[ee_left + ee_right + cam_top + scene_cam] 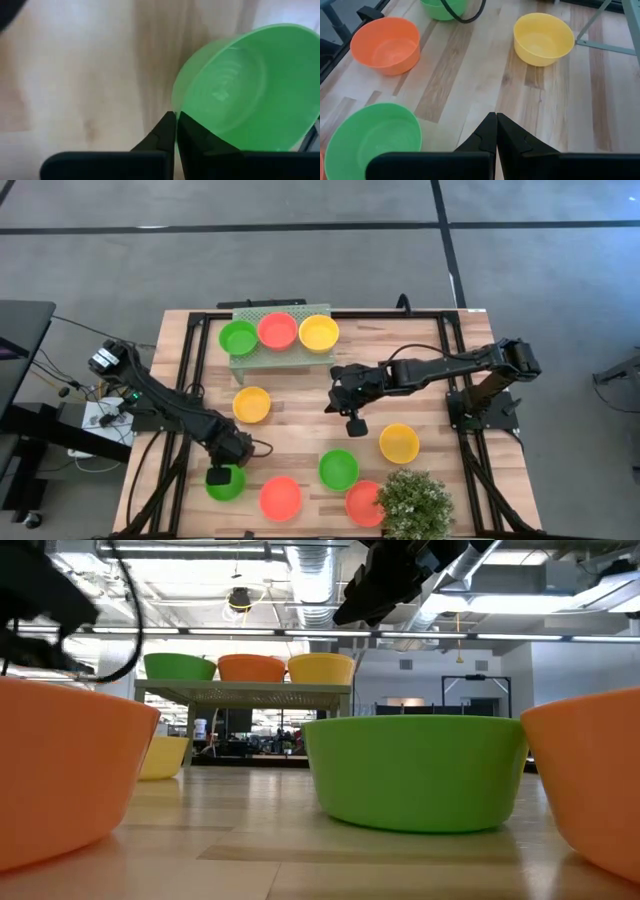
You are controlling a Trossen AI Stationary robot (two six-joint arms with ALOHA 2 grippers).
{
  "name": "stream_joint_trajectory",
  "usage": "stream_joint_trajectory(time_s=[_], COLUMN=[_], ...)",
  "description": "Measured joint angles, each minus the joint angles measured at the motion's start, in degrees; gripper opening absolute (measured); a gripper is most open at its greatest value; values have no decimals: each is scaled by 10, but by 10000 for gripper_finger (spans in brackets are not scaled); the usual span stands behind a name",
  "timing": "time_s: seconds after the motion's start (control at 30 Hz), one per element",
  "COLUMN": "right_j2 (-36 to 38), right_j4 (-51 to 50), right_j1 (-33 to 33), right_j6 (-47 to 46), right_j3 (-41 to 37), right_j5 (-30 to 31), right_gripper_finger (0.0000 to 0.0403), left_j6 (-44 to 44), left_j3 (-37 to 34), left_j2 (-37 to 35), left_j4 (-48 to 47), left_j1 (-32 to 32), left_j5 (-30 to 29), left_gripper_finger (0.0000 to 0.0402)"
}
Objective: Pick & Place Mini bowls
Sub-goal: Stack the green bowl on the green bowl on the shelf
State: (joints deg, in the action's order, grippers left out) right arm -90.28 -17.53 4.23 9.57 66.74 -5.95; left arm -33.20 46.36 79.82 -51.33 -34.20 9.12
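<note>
Wooden table (300,420) on a grey floor, office ceiling lights behind in the low view. Landmark is the pale green stand (270,358) at the table's far edge: it carries three bowls in a row, green (238,337), red (277,330), yellow (318,332). Just in front of the stand, a yellow bowl (251,404) sits on the wood. Further from the stand, toward the near edge: green bowl (338,468), red bowl (280,497), another red bowl (363,502) touching the plant (415,505), and a yellow bowl (399,442) off to the right. Left gripper (222,473) is down at the near-left corner, far from the stand, clenched on the rim of a green bowl (245,90); wrist view shows the fingers (165,132) pinched together with the rim between them, bowl looks tilted. Right gripper (353,423) hovers mid-table in front of the stand, fingers clenched, grasping nothing.
</note>
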Motion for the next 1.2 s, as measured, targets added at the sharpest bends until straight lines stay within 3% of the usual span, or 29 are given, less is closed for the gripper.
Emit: stream_joint_trajectory(time_s=[0.37, 0.53, 0.63, 0.83, 0.97, 1.2], right_j2=[0, 0, 0, 0, 0, 0], right_j4=[0, 0, 0, -1, 0, 1], right_j1=[-3, -3, -3, -3, -6, -11], right_j6=[0, 0, 0, 0, 0, 0], right_j3=[0, 0, 0, 0, 0, 0], right_j5=[0, 0, 0, 0, 0, 0], right_gripper_finger=[0, 0, 0, 0, 0, 0], left_j6=[49, 93, 88, -1, -1, 104], left_j3=[175, 232, 255, 272, 272, 272], left_j2=[-65, -125, -168, -246, -267, -222], left_j4=[-252, -262, -262, -262, -262, -233], left_j1=[108, 191, 252, 402, 536, 735], left_j5=[-173, -320, -355, -355, -308, -188], left_gripper_finger=[10, 12, 12, 11, 12, 11])
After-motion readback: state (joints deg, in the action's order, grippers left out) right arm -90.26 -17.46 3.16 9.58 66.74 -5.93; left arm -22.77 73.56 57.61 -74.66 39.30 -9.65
